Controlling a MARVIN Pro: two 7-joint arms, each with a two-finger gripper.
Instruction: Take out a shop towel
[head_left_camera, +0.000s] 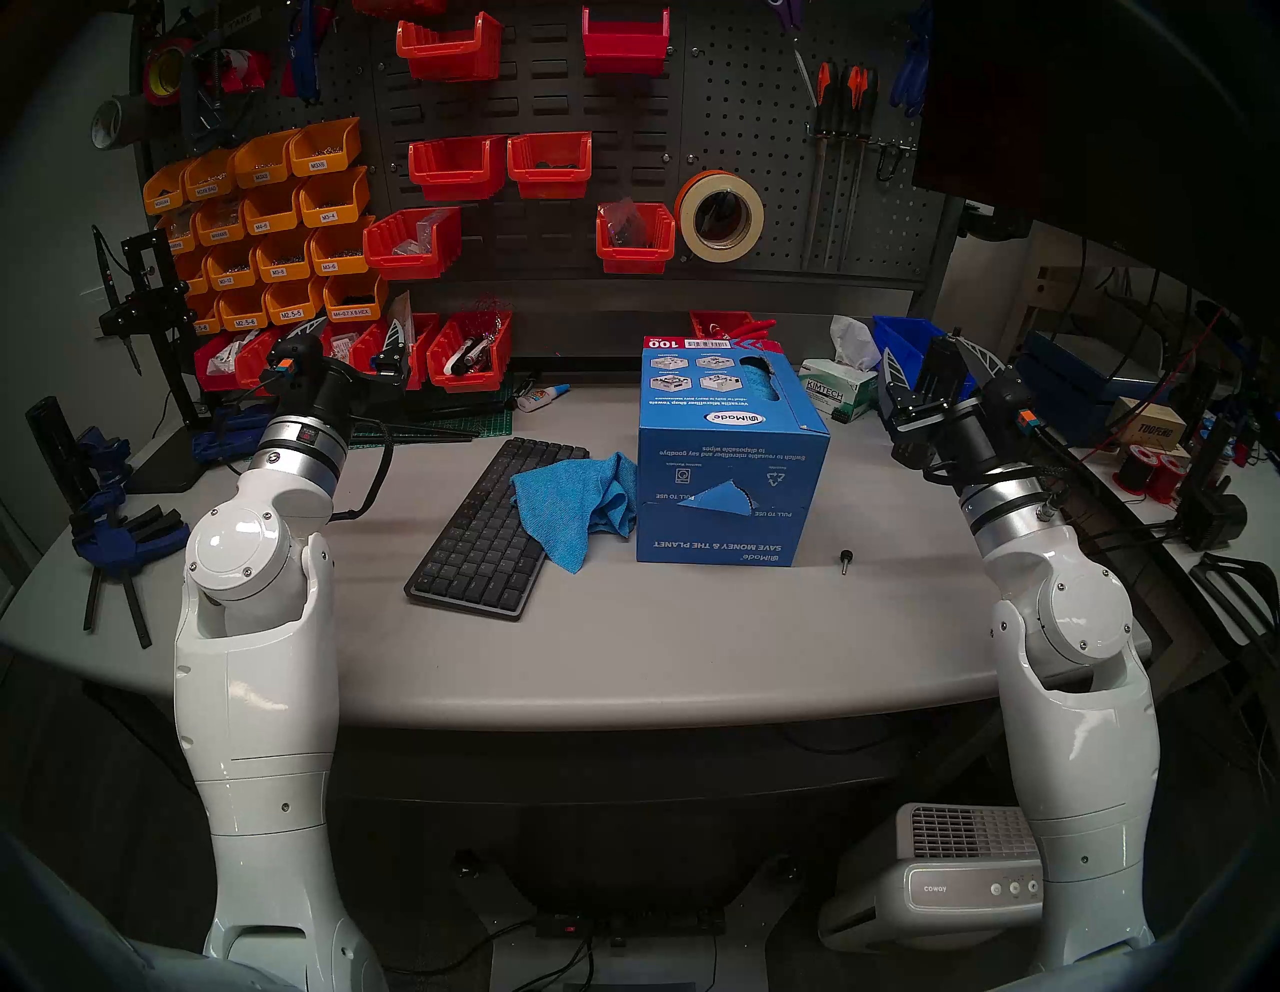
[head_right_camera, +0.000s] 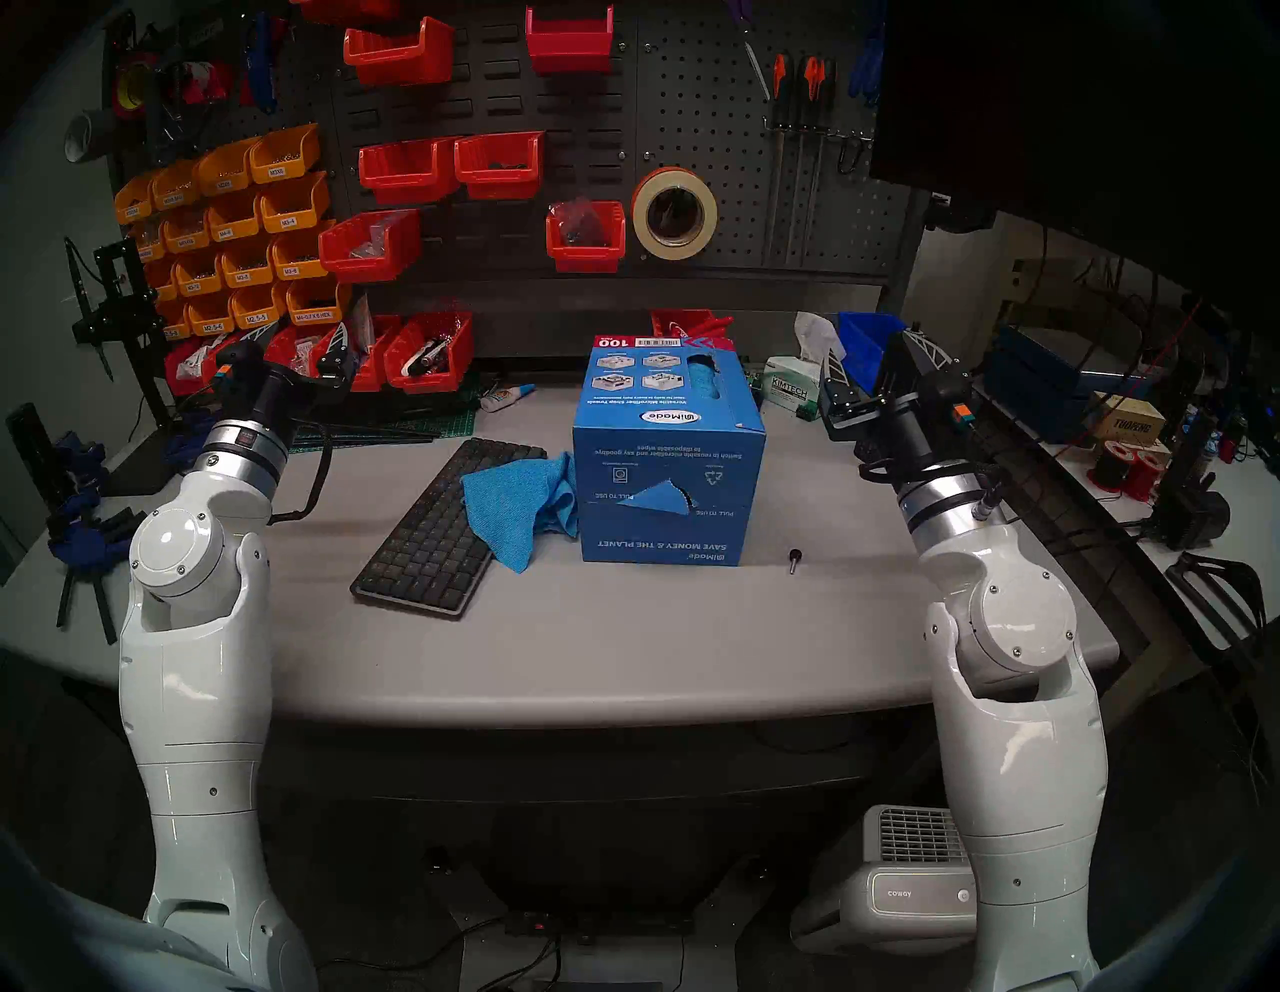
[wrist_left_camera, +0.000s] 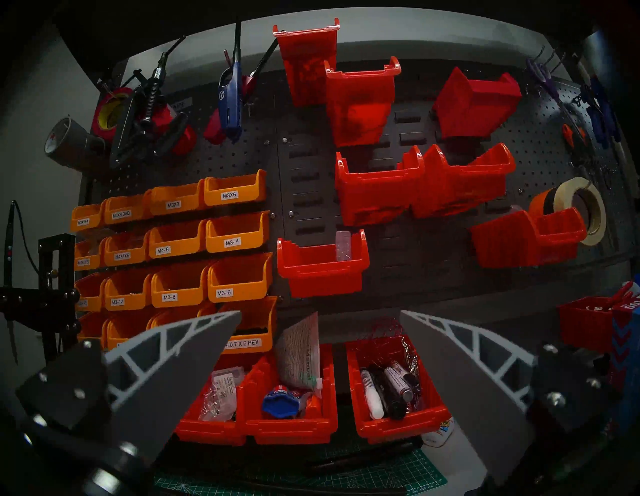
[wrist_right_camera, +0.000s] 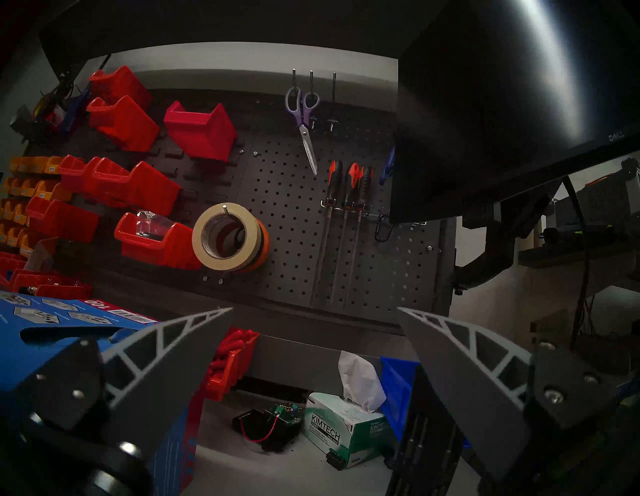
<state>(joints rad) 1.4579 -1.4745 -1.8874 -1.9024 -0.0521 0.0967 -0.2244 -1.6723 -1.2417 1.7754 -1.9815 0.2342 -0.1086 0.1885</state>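
Blue shop towel (head_left_camera: 564, 502) lies loose, draped over the keyboard's (head_left_camera: 485, 530) far end and touching the blue cardboard box (head_left_camera: 727, 450).

Both sets of fingers stand spread wide and hold nothing: the left gripper (wrist_left_camera: 320, 332) faces the red bins (wrist_left_camera: 394, 391) at the back of the counter (head_left_camera: 623, 644), the right gripper (wrist_right_camera: 315, 329) faces the pegboard (wrist_right_camera: 294, 207) above the tissue box (wrist_right_camera: 349, 422). The towel sits well apart from either, between the two arms; a second blue corner pokes from the box's front slot.
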